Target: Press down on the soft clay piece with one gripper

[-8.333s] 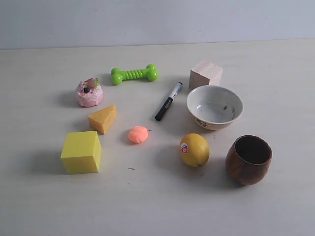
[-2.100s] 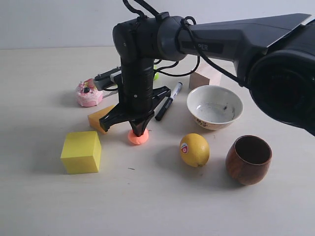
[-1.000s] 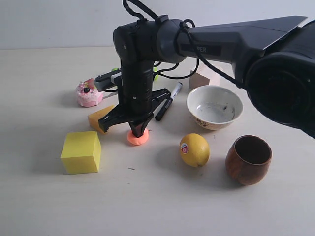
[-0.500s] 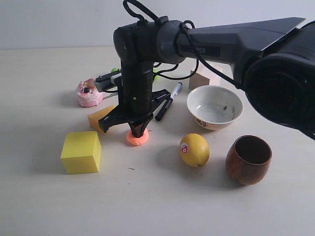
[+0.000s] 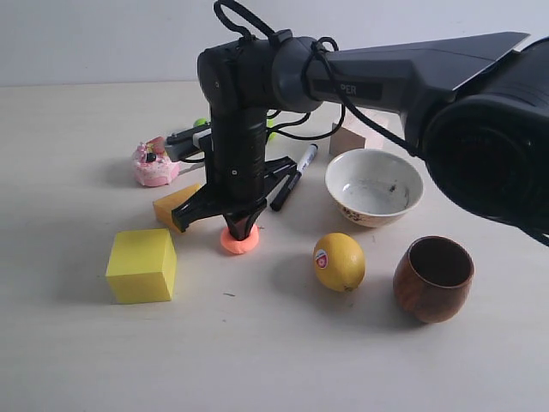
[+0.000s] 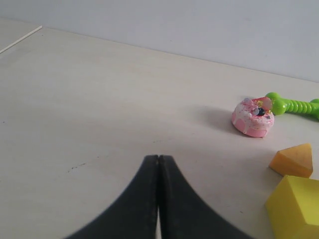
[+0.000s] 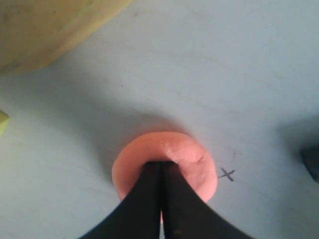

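Observation:
The soft clay piece (image 5: 239, 243) is a salmon-orange patty, flattened on the table between the orange-yellow wedge and the lemon. My right gripper (image 5: 240, 228) stands straight down on it, shut, with its tips sunk into the top. In the right wrist view the closed tips of the right gripper (image 7: 160, 164) sit in a dent in the soft clay piece (image 7: 192, 162), beside a small pen cross on the table. The left gripper (image 6: 158, 158) is shut and holds nothing, over bare table; it does not show in the exterior view.
Around the clay stand an orange-yellow wedge (image 5: 171, 206), a yellow cube (image 5: 142, 265), a pink toy cake (image 5: 154, 163), a black marker (image 5: 293, 177), a lemon (image 5: 339, 261), a white bowl (image 5: 374, 187), a brown wooden cup (image 5: 434, 278) and a pale wooden block (image 5: 347, 137). The arm hides most of the green bone toy (image 6: 294, 105).
The right arm has sunk a little further and the clay has spread flatter and wider under its tips. Everything else lies as before.

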